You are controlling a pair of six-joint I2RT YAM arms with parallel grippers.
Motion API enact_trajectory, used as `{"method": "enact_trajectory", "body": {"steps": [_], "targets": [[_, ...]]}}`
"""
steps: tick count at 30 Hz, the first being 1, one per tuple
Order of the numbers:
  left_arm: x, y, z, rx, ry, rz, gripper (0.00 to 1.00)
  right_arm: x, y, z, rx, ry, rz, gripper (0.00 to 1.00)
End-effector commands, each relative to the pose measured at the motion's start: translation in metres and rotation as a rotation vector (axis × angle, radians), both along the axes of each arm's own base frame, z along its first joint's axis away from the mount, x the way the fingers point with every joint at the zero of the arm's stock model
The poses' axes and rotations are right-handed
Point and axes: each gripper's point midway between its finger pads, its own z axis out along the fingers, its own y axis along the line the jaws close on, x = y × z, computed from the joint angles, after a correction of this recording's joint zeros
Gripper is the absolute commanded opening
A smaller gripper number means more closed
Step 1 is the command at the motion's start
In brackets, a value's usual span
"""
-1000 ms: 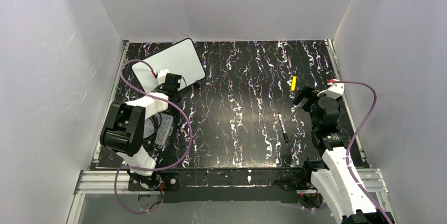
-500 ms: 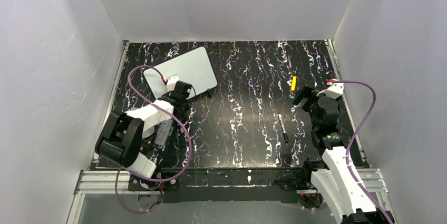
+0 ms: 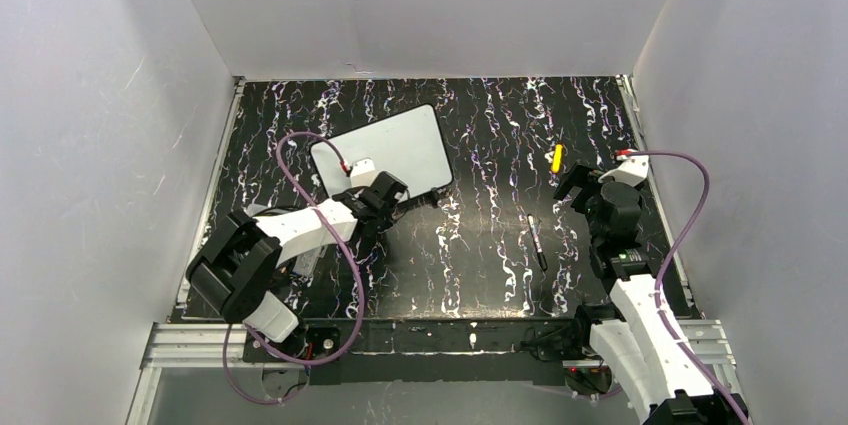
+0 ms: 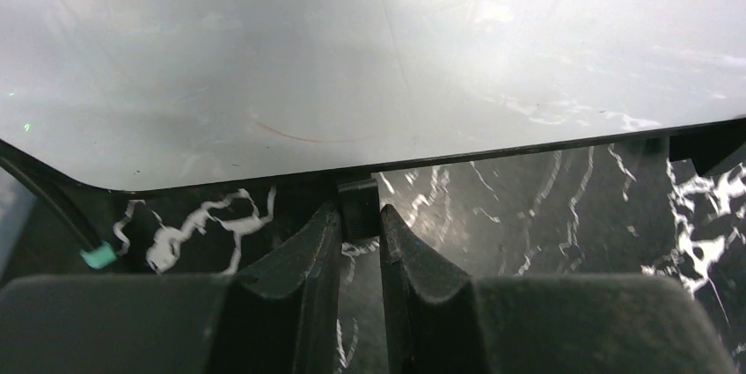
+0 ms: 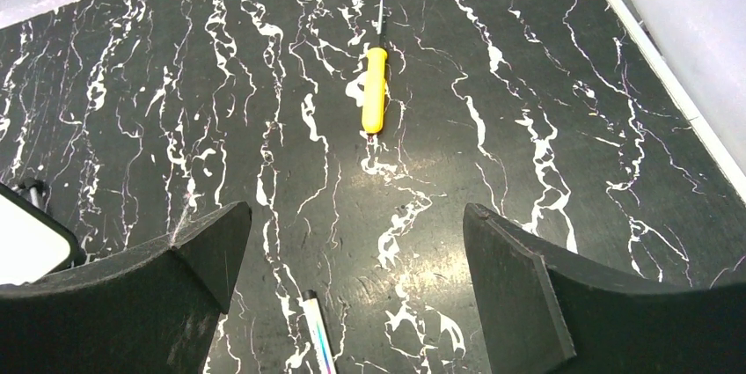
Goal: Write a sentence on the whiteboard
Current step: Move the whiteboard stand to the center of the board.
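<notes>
The whiteboard (image 3: 395,150) is a white rectangle with a thin black rim, lying left of the table's middle; it fills the top of the left wrist view (image 4: 352,57). My left gripper (image 3: 392,197) is at its near edge, shut on one of its small black clip feet (image 4: 359,207). A thin pen (image 3: 537,242) with a white barrel lies right of centre; its end shows in the right wrist view (image 5: 317,330). My right gripper (image 3: 572,183) is open and empty above the table, beside the pen.
A yellow-handled tool (image 3: 557,157) lies beyond the right gripper, also in the right wrist view (image 5: 375,88). White walls enclose the black marbled table (image 3: 480,245) on three sides. A flat light-grey object (image 3: 308,260) lies near the left arm's base.
My left gripper has dragged the whiteboard from the far left corner rightward and toward the table's middle. The right arm has not moved.
</notes>
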Motion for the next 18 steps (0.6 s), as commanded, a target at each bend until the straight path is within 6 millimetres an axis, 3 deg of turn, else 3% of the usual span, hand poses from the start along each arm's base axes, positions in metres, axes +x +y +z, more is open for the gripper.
{"method": "enact_trajectory", "body": {"steps": [1,10,18], "targets": [[-0.01,-0.026,0.005,-0.052,0.01,0.032,0.0,0.007,0.004,0.021,0.005,-0.051,0.021,0.99],[-0.028,-0.075,0.004,-0.101,0.044,-0.039,0.0,0.008,0.005,0.019,0.001,-0.036,0.025,0.99],[-0.038,-0.087,0.004,-0.12,0.05,-0.052,0.02,0.007,0.01,0.014,0.007,-0.014,0.053,0.99]]}}
